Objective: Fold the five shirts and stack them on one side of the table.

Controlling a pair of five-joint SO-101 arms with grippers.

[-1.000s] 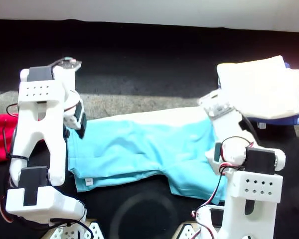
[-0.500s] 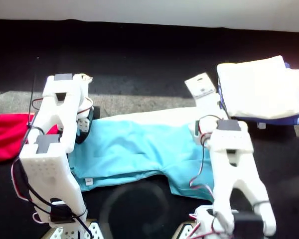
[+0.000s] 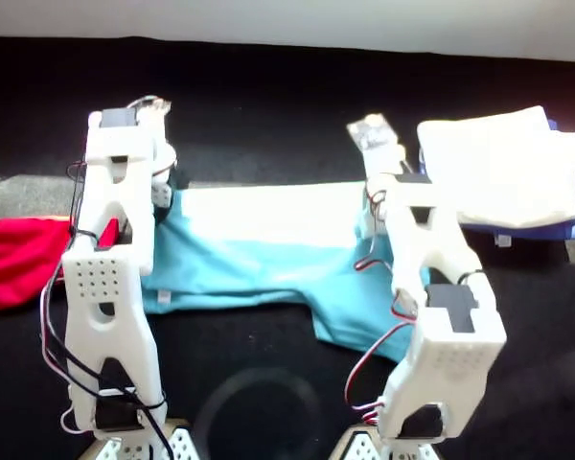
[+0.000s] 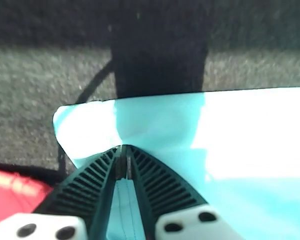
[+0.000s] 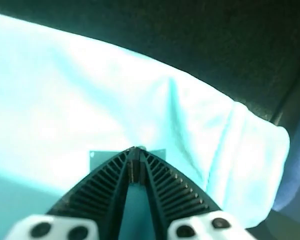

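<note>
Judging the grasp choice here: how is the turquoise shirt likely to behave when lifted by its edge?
Probably floppy: the turquoise shirt creases and bunches where the left gripper and right gripper pinch it. Likely light, since two narrow pinches seem enough to hold it. Its unheld part would likely sag and drag over the black table.

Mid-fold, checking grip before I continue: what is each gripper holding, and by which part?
Both are shut on the turquoise shirt: left gripper pinches its folded edge near one end, right gripper near the other end.
</note>
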